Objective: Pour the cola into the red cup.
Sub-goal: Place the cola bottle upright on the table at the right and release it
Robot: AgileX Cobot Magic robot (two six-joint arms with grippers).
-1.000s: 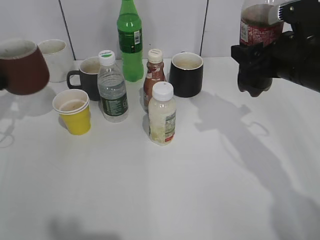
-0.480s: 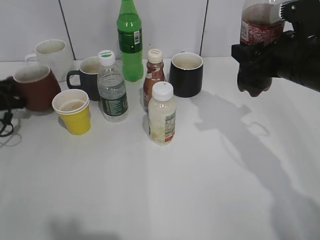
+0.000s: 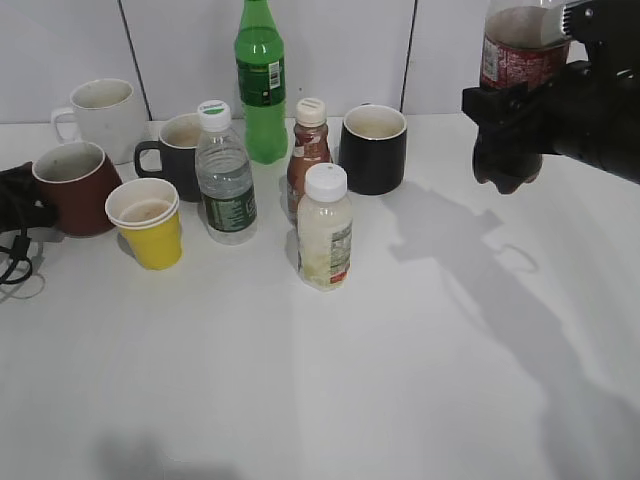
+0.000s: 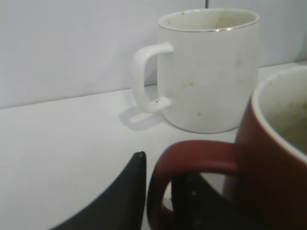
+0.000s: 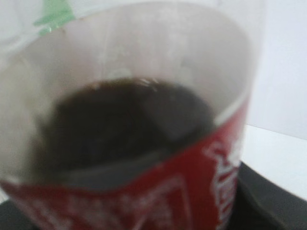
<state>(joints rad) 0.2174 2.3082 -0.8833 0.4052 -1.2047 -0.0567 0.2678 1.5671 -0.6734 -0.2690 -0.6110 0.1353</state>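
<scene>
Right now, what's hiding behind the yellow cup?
Behind the yellow cup stands a black mug, its lower front covered by the cup. The red cup sits beside it, to the left. Nothing else shows there.

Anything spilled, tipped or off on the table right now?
Nothing spilled or tipped. The red cup stands upright at the left edge with the left gripper at its handle. The cola is held upright, off the table, in the right gripper, far from the cup.

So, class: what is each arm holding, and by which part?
Right gripper grips the cola around its lower body, held aloft. Left fingers are letting go of the red cup by its handle.
</scene>
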